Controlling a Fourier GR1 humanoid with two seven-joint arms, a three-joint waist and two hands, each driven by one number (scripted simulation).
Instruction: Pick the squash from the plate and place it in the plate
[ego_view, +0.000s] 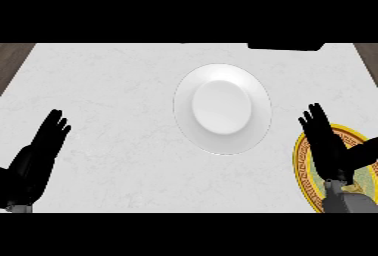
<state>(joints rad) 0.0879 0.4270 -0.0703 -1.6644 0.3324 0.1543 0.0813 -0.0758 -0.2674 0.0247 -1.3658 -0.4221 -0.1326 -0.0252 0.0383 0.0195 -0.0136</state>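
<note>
The right hand (325, 142) hangs with fingers straight and released, grasping nothing, over the gold-rimmed plate (304, 165) beneath it; the squash (360, 186) shows only as a small yellowish patch just beside its wrist, mostly hidden; the white plate (221, 107) lies on the table (111, 90) well to its left; the left hand (40, 150) rests open, fingers up.
</note>
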